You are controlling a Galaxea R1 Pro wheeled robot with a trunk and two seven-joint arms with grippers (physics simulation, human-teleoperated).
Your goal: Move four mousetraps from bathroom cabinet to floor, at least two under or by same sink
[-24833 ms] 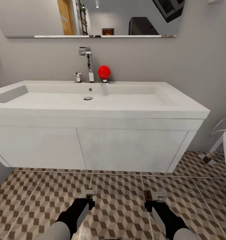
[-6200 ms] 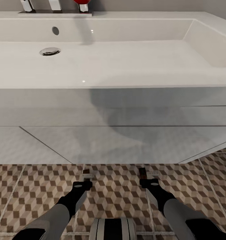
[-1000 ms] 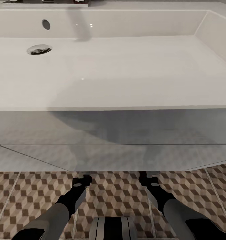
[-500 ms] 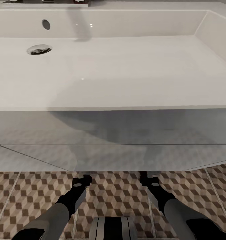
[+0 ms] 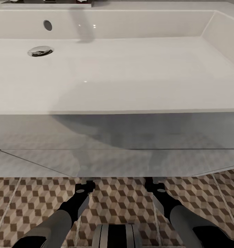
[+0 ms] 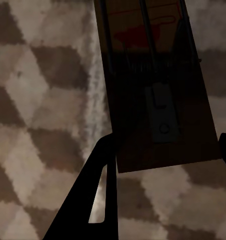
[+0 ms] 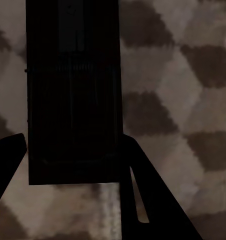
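1. The left gripper [image 6: 165,150] pinches a mousetrap [image 6: 153,85] between its dark fingers [image 6: 95,185]; the board's long axis runs straight out along the fingers, over the bathroom floor [image 6: 38,100].
2. The right gripper [image 7: 73,150] pinches a second mousetrap [image 7: 73,95] the same way, its board also lengthwise ahead of the fingers.
3. In the head view both grippers reach under the front edge of the sink [image 5: 117,79], just above the tiles [image 5: 120,199].
4. Judged from this, each trap lies below its own gripper, so letting go should drop both beneath the sink.
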